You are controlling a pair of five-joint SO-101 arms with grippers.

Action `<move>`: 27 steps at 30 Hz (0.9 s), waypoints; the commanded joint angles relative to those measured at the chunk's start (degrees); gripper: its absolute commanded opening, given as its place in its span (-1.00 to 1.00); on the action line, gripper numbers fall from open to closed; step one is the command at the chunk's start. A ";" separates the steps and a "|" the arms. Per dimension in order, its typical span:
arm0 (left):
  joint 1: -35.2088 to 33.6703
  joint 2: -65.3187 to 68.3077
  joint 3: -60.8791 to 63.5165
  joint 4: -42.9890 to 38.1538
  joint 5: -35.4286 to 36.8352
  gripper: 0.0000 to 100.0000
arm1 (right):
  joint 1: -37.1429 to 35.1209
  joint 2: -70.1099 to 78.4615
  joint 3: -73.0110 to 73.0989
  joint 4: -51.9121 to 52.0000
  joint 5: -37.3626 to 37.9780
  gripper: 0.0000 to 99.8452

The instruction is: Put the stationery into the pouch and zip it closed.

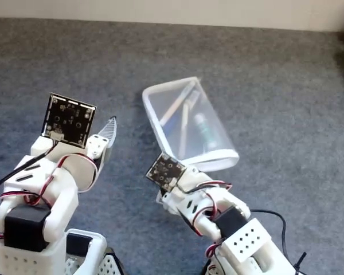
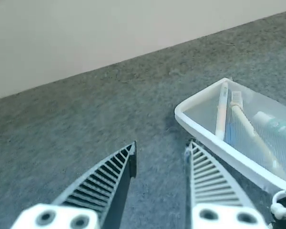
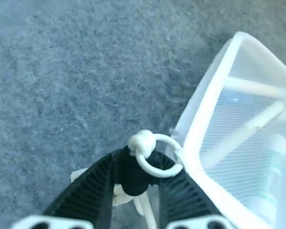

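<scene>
Two ribbed jaws on the right gripper [image 3: 140,164] are pinched together on the zip pull [image 3: 156,156], a white ring with a small bead, at the near corner of the pouch [image 3: 205,109]. From here the pull should travel straight along the thick white zip band, low and in line with it. A lifting or sideways tug would likely drag the light pouch across the floor instead of running the slider. Whether the teeth along that band are already meshed cannot be told from these views.

The left gripper [image 2: 159,150] hangs empty with its jaws spread apart, just beside the far corner of the pouch. A good move for it would be to press down on that corner and anchor the pouch while the other arm draws the pull. The contents lie inside the translucent pouch: a pale toothbrush and a slim pale stick side by side and a tube [image 1: 206,130] with a teal label, all away from the band, so nothing looks likely to snag.

With its near end held up by the right gripper, the pouch rests on grey carpet [image 1: 275,69], whose pile may grip the fabric a little. A pale wall [image 2: 86,33] runs along the carpet's far edge.
</scene>
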 commanded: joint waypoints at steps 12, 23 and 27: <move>-0.57 0.04 0.48 3.08 -3.60 -0.51 | 1.80 -1.36 -20.88 18.77 0.53 -0.99; 4.09 -0.04 0.48 7.74 -9.58 -0.45 | 1.80 -1.36 -32.84 31.60 0.53 -0.99; 6.99 -0.04 0.48 7.65 -9.85 -0.45 | 1.80 -1.36 -37.14 35.65 0.53 -0.99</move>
